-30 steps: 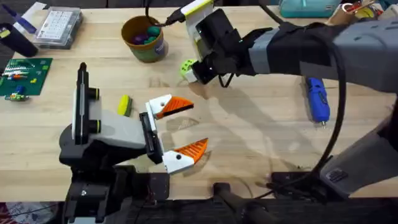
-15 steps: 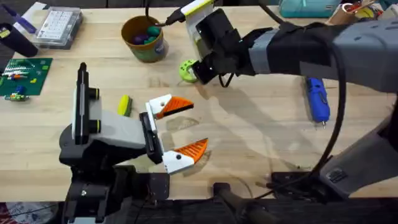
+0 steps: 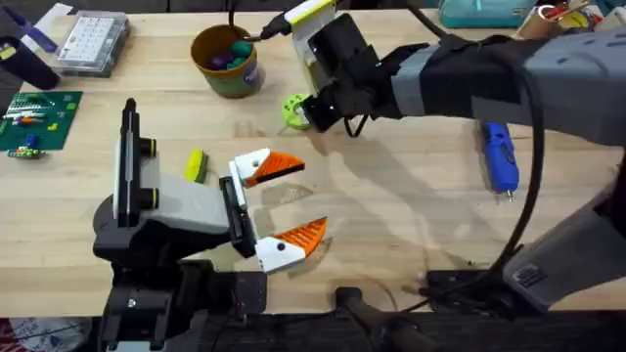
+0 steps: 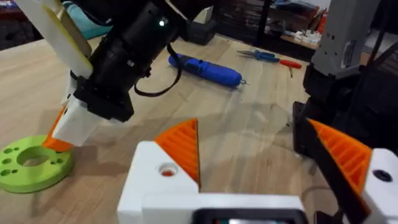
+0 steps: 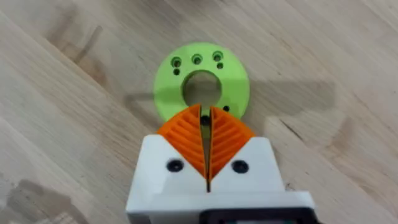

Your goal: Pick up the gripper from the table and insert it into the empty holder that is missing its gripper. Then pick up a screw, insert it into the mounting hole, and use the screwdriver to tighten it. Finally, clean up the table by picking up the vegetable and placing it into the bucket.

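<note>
My right gripper [image 3: 311, 110] reaches across the table [image 3: 391, 210] to a flat green disc [image 3: 292, 108] with a centre hole and several small holes. In the right wrist view its orange pads [image 5: 227, 134] are pressed shut, tips over the green disc's [image 5: 168, 87] near rim; a small dark speck sits at the tips. My left gripper [image 3: 290, 200] stands open above the table's front, nothing between its pads [image 4: 183, 149]. The blue screwdriver [image 3: 499, 156] lies at the right. The ochre bucket [image 3: 227, 61] holds colourful pieces. The holder, screw and vegetable are not identifiable.
A small yellow object [image 3: 196, 164] lies beside the left arm. At the far left are a clear compartment box [image 3: 93, 41] and a green circuit board [image 3: 37, 117]. Pliers [image 4: 273, 58] lie beyond the screwdriver [image 4: 205, 68]. Bare wood stretches between the grippers and the screwdriver.
The green disc under the right gripper's tips lies in about the same place. Both arms have hardly moved.
</note>
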`<state>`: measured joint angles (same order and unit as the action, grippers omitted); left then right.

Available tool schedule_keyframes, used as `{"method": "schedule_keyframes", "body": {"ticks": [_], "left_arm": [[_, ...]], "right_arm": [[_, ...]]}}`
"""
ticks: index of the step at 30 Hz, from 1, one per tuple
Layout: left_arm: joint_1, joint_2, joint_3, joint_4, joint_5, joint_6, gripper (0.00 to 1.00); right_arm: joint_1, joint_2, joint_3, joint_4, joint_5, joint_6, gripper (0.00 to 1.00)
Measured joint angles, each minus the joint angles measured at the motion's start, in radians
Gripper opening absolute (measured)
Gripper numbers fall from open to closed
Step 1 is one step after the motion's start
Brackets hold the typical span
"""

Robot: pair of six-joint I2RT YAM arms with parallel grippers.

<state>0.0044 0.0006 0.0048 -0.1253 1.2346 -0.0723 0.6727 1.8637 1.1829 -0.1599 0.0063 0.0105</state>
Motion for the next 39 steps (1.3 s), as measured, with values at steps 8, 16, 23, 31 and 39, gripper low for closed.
{"method": "schedule_keyframes", "body": {"ticks": [8, 16, 23, 31, 39], "left_arm": [[0.0, 0.0, 0.0, 0.0, 0.0, 0.0, 0.986], [0.0, 0.0, 0.0, 0.0, 0.0, 0.0, 0.986], [0.0, 0.0, 0.0, 0.0, 0.0, 0.0, 0.986], [0.0, 0.0, 0.0, 0.0, 0.0, 0.0, 0.986], [0.0, 0.0, 0.0, 0.0, 0.0, 0.0, 0.986]], "right_arm": [[0.0, -0.001, 0.055, -0.066, 0.0, -0.002, 0.004], [0.0, -0.056, 0.139, -0.188, 0.0, -0.016, 0.004], [0.013, -0.178, 0.165, -0.239, 0.0, -0.019, 0.004], [0.08, -0.349, 0.169, -0.309, 0.0, -0.018, 0.004], [0.202, -0.487, 0.18, -0.392, -0.001, -0.014, 0.004]]}}
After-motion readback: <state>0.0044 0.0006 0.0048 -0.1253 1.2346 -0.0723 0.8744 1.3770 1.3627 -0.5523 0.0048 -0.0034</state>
